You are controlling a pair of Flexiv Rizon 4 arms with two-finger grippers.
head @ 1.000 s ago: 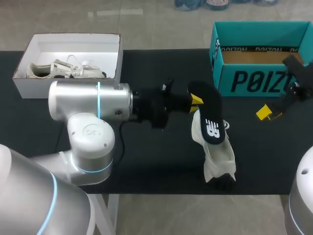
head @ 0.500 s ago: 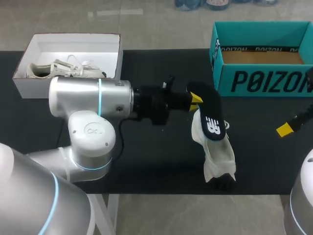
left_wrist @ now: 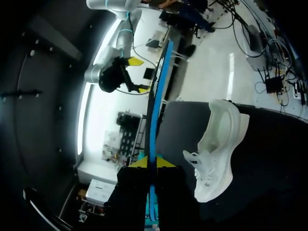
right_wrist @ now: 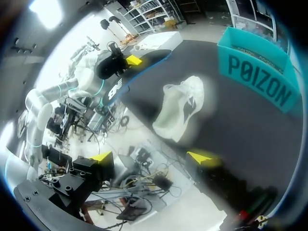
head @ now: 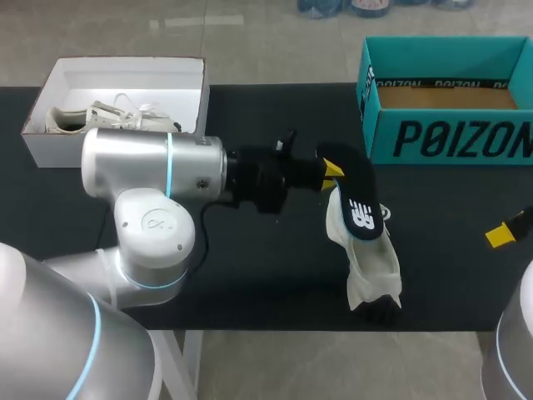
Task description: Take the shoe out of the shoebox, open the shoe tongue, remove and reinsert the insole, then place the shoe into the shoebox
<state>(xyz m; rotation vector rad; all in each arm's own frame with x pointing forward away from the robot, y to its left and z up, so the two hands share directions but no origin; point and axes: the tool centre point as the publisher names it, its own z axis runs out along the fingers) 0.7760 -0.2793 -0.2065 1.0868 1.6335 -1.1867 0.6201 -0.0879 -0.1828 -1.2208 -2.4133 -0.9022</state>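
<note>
Black insole (head: 356, 200) sits just right of the frame's centre in the head view, pinched at 1 end by the left gripper (head: 331, 171) and raised over the shoe (head: 368, 265). In the left wrist view the insole shows edge-on, with the 2 yellow tips pressed against its 2 faces, so the grasp looks firm. Held out this way, its free end points down toward the shoe's opening, which I judge suits sliding it back inside.

White and slack, the shoe lies on the dark table (head: 250, 275) at the lower right of centre, directly under the insole. Its lower end lies close to the table's front edge, so a hard push downward could nudge it off.

At the far right edge of the head view only a yellow tip, black finger and part of the white body of the other arm show. The right wrist view shows the right gripper (right_wrist: 151, 158) released, its tips well apart with nothing between them, well clear of the shoe.

Upper right, the teal shoebox (head: 441, 137) stands open-topped with a bare cardboard floor. Bare table lies between it and the shoe, which leaves room for the later carry. Upper left, a white box (head: 125, 71) holds another pale shoe (head: 92, 118), well apart from the work.
</note>
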